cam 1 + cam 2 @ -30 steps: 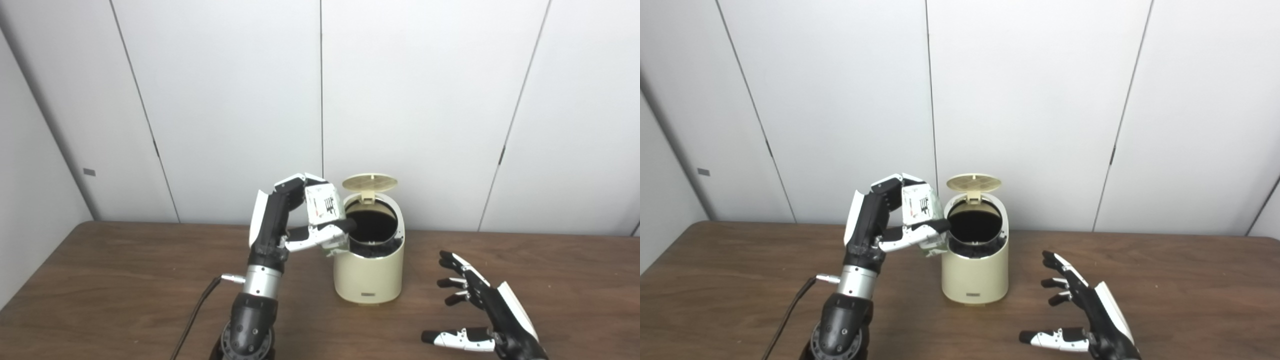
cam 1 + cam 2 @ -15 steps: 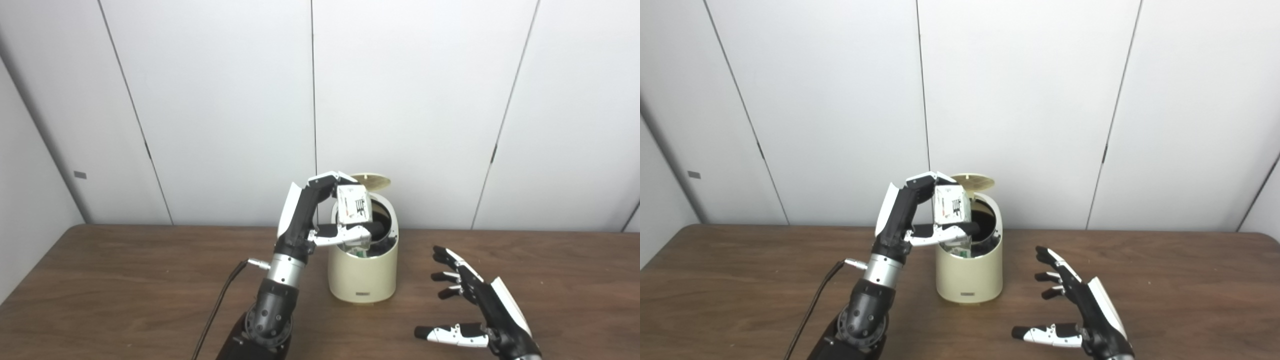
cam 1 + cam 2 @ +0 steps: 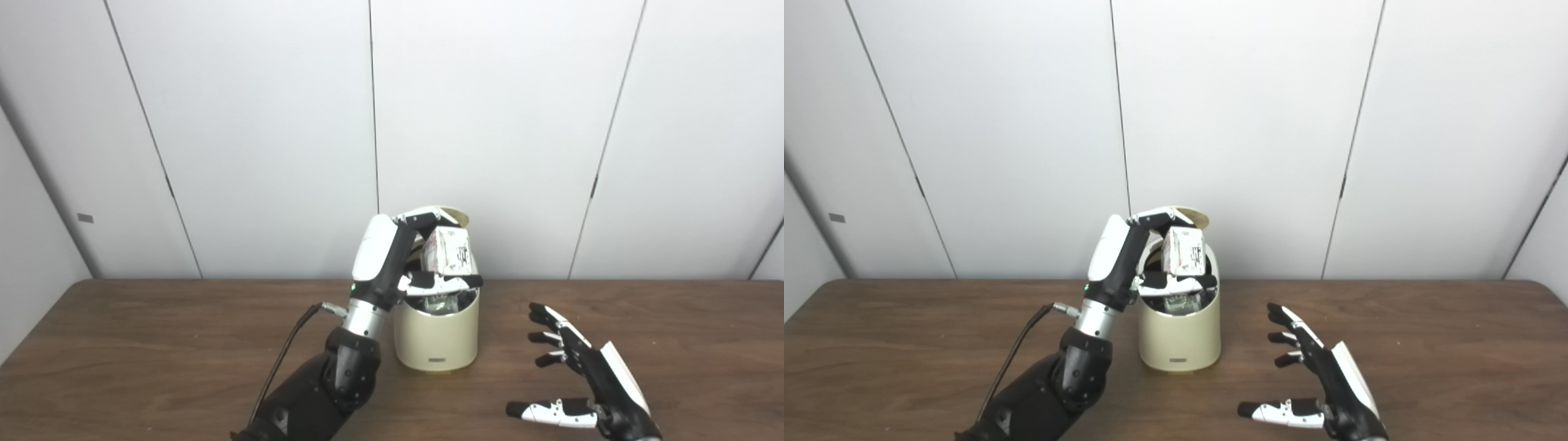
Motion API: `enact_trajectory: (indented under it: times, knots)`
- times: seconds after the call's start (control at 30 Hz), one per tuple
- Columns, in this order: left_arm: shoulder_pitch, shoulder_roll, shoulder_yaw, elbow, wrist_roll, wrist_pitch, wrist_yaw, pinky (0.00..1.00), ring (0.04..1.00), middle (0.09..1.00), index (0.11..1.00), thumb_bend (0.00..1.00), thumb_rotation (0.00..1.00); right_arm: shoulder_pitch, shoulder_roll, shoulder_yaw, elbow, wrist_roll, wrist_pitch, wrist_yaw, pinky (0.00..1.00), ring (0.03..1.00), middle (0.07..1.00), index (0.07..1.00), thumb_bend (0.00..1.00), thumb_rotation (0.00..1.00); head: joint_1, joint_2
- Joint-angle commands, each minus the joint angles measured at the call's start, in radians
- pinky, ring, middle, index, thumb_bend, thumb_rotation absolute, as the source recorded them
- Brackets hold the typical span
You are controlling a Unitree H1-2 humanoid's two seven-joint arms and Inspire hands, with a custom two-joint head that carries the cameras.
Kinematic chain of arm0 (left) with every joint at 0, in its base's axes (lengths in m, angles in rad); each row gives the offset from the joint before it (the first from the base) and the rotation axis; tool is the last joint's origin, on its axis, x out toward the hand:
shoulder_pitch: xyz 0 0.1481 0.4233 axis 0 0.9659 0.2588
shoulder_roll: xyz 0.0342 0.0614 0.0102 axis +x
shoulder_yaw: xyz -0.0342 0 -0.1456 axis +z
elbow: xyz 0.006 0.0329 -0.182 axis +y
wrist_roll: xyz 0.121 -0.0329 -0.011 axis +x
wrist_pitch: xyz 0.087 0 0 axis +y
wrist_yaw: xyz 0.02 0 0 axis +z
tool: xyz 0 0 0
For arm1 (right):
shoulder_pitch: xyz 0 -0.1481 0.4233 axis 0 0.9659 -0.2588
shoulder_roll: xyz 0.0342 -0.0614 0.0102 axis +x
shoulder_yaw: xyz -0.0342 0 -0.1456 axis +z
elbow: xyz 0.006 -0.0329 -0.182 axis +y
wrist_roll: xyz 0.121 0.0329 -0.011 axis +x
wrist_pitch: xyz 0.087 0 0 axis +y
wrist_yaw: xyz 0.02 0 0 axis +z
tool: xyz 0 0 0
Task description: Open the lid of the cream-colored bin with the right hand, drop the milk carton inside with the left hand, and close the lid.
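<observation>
The cream-colored bin stands on the brown table with its round lid tipped up at the back. My left hand is shut on the white milk carton and holds it directly over the bin's dark mouth, the carton's lower end at the rim. My right hand rests open to the right of the bin, low over the table, fingers spread and holding nothing.
White wall panels rise right behind the bin. A black cable trails from the left wrist down toward the table's front edge. Bare wood lies at the far left and far right.
My left hand has carried the carton rightward from beside the bin's left rim to over its opening. The view has shifted a little to the right. The right hand has stayed put.
</observation>
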State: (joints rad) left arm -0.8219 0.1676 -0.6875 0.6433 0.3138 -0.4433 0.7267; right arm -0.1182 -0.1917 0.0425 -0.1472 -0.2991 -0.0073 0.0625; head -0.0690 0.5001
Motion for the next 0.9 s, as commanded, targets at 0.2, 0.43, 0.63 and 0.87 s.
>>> enact_trajectory:
  times: [0.2, 0.43, 0.63, 0.87]
  knots:
    - [-0.109, 0.016, -0.072, 0.055, -0.025, -0.027, 0.143, 0.48, 0.491, 0.490, 0.486, 0.52, 0.00, -0.015, 0.001, -0.014, -0.038, 0.007, -0.018, -0.019, 0.64, 0.809, 0.884, 0.890, 0.79, 0.18, -0.005, 0.008]
    - [-0.086, 0.007, -0.059, 0.098, -0.069, -0.027, 0.100, 0.49, 0.503, 0.489, 0.488, 0.52, 0.00, -0.008, 0.004, -0.015, -0.048, 0.009, -0.021, -0.020, 0.65, 0.813, 0.884, 0.889, 0.79, 0.19, -0.006, 0.016]
    - [-0.055, 0.028, -0.059, 0.104, -0.074, -0.027, 0.018, 0.55, 0.598, 0.569, 0.490, 0.52, 0.03, -0.008, -0.002, -0.019, -0.040, 0.018, -0.036, -0.018, 0.66, 0.815, 0.887, 0.889, 0.79, 0.20, 0.001, 0.022]
    - [-0.015, 0.055, -0.032, 0.032, -0.079, -0.027, -0.045, 0.72, 0.839, 0.834, 0.788, 0.86, 0.28, -0.011, 0.002, -0.016, -0.034, 0.023, -0.036, -0.018, 0.65, 0.812, 0.886, 0.889, 0.80, 0.22, 0.013, 0.025]
